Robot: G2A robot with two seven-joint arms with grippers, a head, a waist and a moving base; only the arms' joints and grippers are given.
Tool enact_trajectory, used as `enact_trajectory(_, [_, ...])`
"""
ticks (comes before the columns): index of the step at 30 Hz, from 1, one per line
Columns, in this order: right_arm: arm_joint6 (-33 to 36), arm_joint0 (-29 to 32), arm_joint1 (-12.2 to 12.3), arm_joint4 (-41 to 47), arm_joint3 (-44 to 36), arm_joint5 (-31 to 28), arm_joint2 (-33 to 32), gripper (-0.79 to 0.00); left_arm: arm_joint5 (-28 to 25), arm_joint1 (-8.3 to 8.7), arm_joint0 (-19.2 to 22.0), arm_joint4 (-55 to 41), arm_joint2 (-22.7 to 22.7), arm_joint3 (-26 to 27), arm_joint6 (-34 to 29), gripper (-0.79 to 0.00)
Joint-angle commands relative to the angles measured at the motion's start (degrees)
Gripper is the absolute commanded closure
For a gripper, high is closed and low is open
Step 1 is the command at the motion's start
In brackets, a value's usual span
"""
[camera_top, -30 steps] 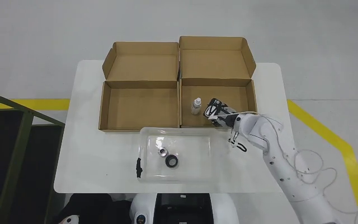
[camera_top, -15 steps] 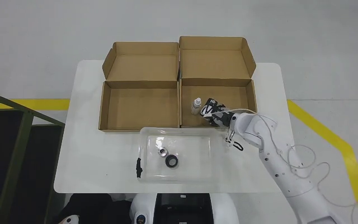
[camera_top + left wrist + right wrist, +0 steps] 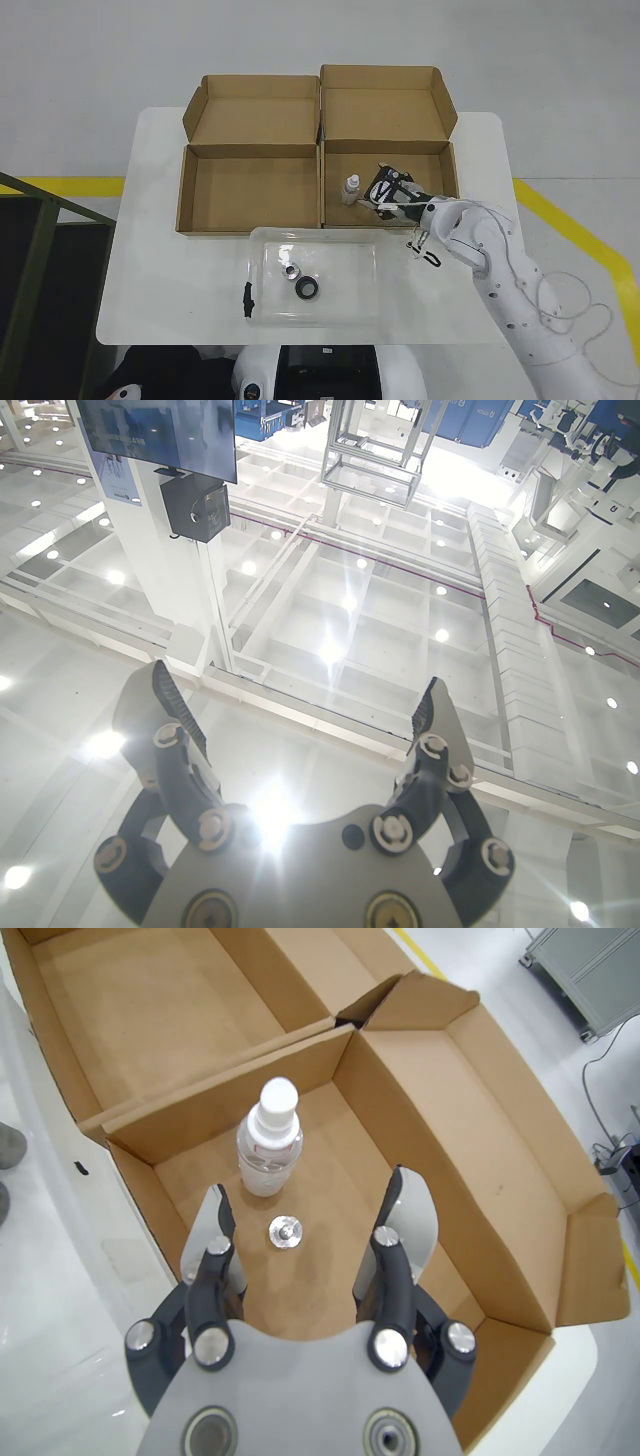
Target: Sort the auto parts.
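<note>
Right gripper [image 3: 309,1184] hangs over the right cardboard box [image 3: 440,165], centre-right of the top view. Its claw is spread wide and holds nothing. A small silver part [image 3: 285,1231] lies on the box floor between the fingers, touching neither, so the drop looks done.

To finish the step well, lift straight up before you swing away. The white-capped bottle [image 3: 270,1148] stands upright just beside the part and would tip easily. Keep the claw open and don't drag across the box wall. Then head for the clear tray [image 3: 350,255], lower centre of the top view.

The left gripper [image 3: 296,674] is also open and empty, pointing up at the ceiling.

Counts:
- **Boxes:** two; the left box [image 3: 250,190] has nothing in it.
- **Tray:** one.
- **Bottle:** one.
- **Sorted part:** one silver part in the right box.
- **Parts at the tray:** three.
  - A black ring [image 3: 307,289].
  - A small metal piece [image 3: 291,270].
  - A black strip [image 3: 247,298] at the tray's left rim; can't tell if it's inside or outside.
</note>
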State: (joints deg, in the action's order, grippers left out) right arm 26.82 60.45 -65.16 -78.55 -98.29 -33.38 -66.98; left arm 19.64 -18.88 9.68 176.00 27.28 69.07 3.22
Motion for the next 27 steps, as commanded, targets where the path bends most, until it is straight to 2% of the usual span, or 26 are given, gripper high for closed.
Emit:
enact_trajectory(1, [-0.2,1.5,0.3,-0.2,-2.9,-0.5,-0.9,-0.563,0.0,0.00,0.0,0.0,0.0,0.0,0.0,-0.785])
enact_trajectory(5, [-0.7,4.6,0.8,-0.2,-8.1,-1.5,-2.4,-0.625,0.0,0.00,0.0,0.0,0.0,0.0,0.0,-0.785])
enact_trajectory(11, [-3.3,9.1,1.2,0.6,-14.9,-4.1,-2.9,-0.674,0.0,0.00,0.0,0.0,0.0,0.0,0.0,-0.785])
enact_trajectory(17, [-6.5,12.7,1.5,-0.8,-19.6,-7.8,-0.3,-0.711,0.0,0.00,0.0,0.0,0.0,0.0,0.0,-0.785])
enact_trajectory(27, [-7.5,14.3,1.1,-1.3,-16.7,-9.0,6.6,-0.711,0.0,0.00,0.0,0.0,0.0,0.0,0.0,-0.785])
